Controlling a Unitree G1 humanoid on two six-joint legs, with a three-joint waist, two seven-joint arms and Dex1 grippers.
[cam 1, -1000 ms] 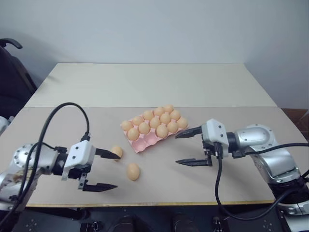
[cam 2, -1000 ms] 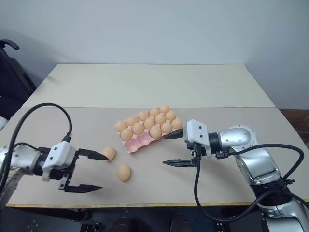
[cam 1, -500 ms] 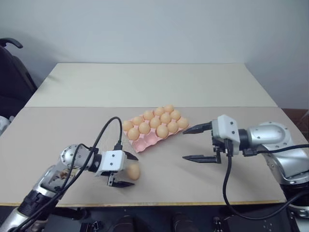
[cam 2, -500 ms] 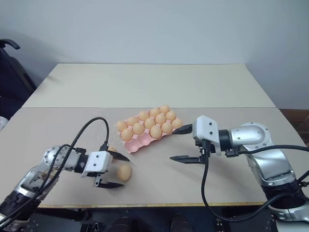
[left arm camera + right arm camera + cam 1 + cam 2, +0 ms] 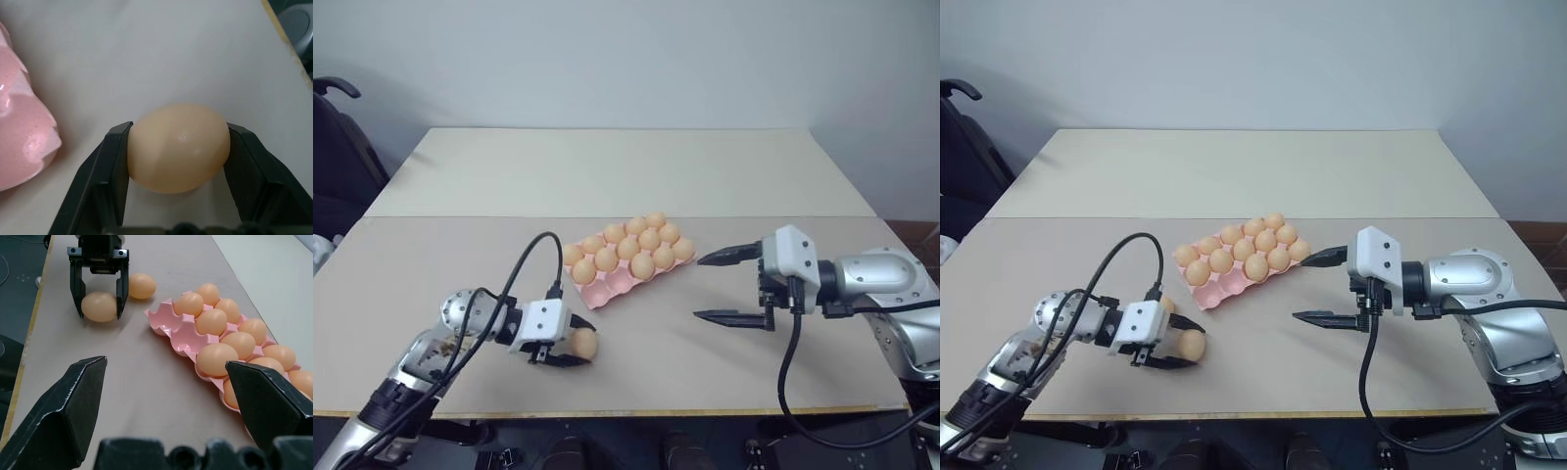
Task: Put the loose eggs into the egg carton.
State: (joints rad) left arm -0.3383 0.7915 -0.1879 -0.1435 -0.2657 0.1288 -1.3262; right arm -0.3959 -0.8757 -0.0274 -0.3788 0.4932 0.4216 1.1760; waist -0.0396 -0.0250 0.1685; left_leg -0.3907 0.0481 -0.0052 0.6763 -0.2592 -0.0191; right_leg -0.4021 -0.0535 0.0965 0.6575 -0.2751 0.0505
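Note:
My left gripper point(image 5: 576, 346) lies low on the table near the front, shut on a loose egg point(image 5: 178, 147); a black finger presses each side of it. The egg rests on the table surface. A second loose egg point(image 5: 142, 285) lies just behind that gripper, close to the carton's near corner. The pink egg carton point(image 5: 607, 290) sits at mid-table, holding several tan eggs, with bare cups at its near left end. My right gripper point(image 5: 698, 288) hovers open to the right of the carton, pointing at it, with nothing between its fingers.
The table's front edge point(image 5: 636, 413) runs close in front of the left gripper. A seam point(image 5: 783, 216) splits the tabletop into a near and a far board. A dark chair point(image 5: 337, 157) stands at the far left. A black cable point(image 5: 524, 264) loops above the left wrist.
The left gripper reached in around the nearer loose egg and closed on it. The right gripper drew back to the right, away from the carton, staying open.

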